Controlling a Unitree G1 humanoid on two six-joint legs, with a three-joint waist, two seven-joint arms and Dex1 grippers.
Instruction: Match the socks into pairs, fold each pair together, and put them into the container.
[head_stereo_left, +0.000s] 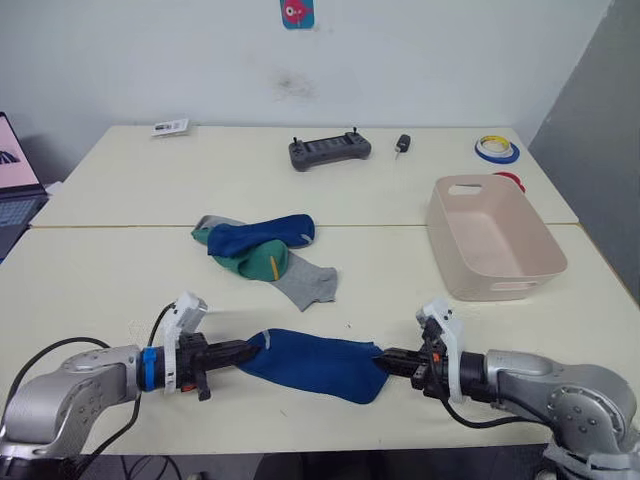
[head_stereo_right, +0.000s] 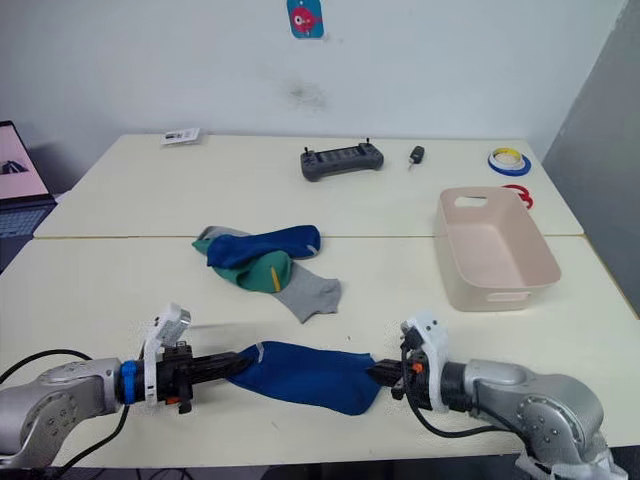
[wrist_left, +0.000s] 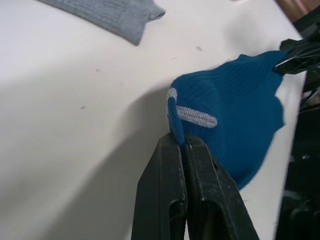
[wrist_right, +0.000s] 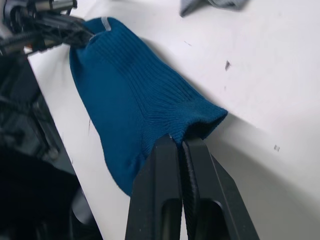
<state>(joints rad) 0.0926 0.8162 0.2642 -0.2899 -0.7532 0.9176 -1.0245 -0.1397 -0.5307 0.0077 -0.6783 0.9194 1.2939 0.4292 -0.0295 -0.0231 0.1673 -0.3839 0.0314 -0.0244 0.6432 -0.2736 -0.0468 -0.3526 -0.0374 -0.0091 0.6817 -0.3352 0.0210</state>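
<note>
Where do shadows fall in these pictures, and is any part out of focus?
Left wrist view: a broad soft shadow lies on the table beside the blue sock; the left gripper near the lens looks soft. Right wrist view: shadow under the sock's cuff; the right gripper is blurred. Left eye view: even light, faint shadows under the sock pile.

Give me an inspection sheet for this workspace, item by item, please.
Surface: two pale tables pushed together.
Job's things: blue sock stretched between both claws; pile of blue, green and grey socks; container empty.
Clutter: black controller, key fob, tape rolls, label.
Grippers: left claw and right claw each shut on a sock end.
Cables: black cable at left arm.
Surroundings: laptop, wall sticker.
</note>
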